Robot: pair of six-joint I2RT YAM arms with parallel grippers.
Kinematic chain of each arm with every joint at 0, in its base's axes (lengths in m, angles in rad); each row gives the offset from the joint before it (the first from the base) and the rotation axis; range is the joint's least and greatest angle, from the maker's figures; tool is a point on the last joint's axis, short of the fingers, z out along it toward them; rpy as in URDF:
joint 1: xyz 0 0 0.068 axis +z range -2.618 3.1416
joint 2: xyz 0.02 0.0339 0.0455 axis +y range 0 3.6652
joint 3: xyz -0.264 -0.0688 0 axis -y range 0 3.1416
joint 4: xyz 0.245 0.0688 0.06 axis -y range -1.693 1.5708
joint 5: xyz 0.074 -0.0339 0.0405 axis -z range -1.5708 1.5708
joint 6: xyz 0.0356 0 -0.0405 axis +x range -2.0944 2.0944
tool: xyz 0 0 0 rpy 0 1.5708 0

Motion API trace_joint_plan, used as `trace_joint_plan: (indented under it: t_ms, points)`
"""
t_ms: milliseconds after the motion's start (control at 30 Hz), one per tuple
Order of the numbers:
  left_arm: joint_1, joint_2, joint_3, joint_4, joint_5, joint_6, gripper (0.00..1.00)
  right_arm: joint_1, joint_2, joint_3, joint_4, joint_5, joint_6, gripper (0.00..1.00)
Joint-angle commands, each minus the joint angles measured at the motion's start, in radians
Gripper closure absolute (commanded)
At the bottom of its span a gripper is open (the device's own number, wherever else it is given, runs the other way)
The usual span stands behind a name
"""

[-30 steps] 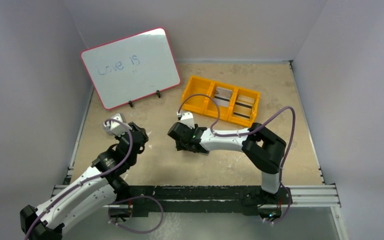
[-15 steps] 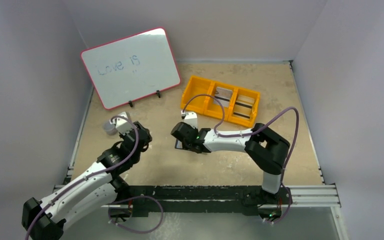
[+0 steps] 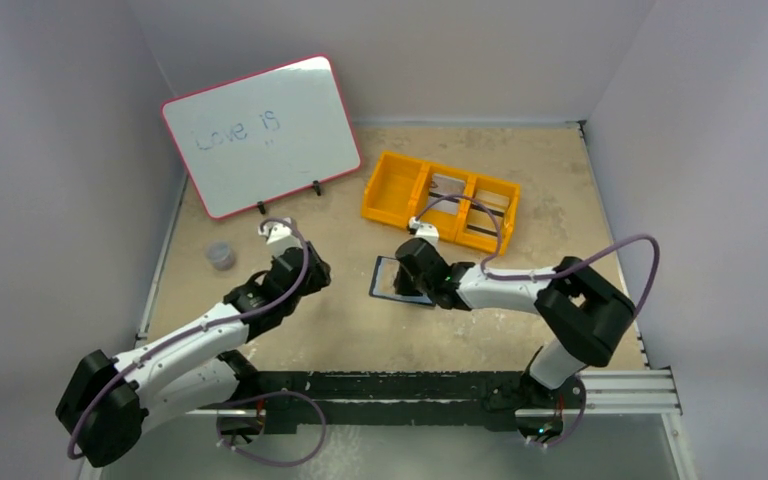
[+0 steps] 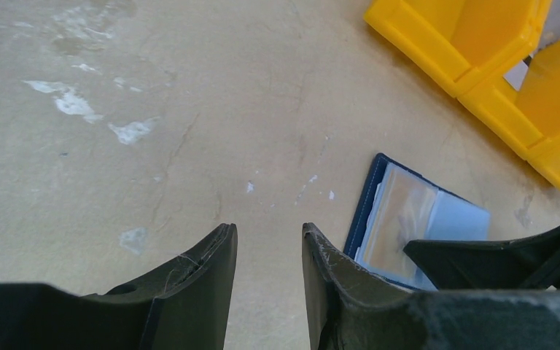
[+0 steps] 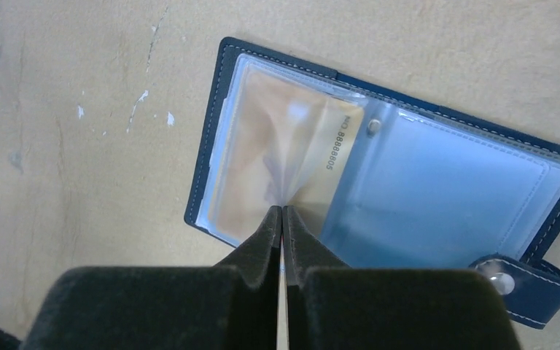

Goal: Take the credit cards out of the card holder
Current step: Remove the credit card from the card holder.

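The card holder (image 5: pixel 408 175) lies open and flat on the table (image 5: pixel 80 109), at 7 o'clock from the orange tray (image 3: pixel 397 190). The right gripper (image 5: pixel 283 213) is clenched on its puckered clear pocket, likely to bare the credit card (image 5: pixel 313 164) inside; the left gripper (image 4: pixel 266 244), released, hovers at the holder's 9 o'clock. In the right wrist view the holder's long axis runs 10 to 4 o'clock, snap tab (image 5: pixel 518 281) at 4

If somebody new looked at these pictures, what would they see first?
Probably the blue card holder lying open mid-table, with the right gripper pinching one of its clear pockets. Next comes the bright orange tray behind it, and then the whiteboard with "Love is" written on it at the back left.
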Motion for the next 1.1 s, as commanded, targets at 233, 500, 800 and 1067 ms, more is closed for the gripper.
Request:
trace_joint_plan:
  t_ms: [233, 500, 800, 1067]
  points:
    - [0.007, 0.17, 0.036, 0.308, 0.313, 0.065, 0.62, -0.095, -0.214, -0.256, 0.402, -0.226, 0.065, 1.0]
    - [0.007, 0.264, 0.061, 0.462, 0.449, 0.049, 0.61, -0.126, -0.24, -0.33, 0.465, -0.256, 0.086, 1.0]
    - [0.002, 0.42, 0.069, 0.654, 0.617, -0.018, 0.61, -0.152, -0.245, -0.381, 0.52, -0.284, 0.106, 1.0]
    - [-0.008, 0.597, 0.116, 0.76, 0.713, -0.059, 0.61, -0.161, -0.246, -0.394, 0.534, -0.293, 0.112, 1.0]
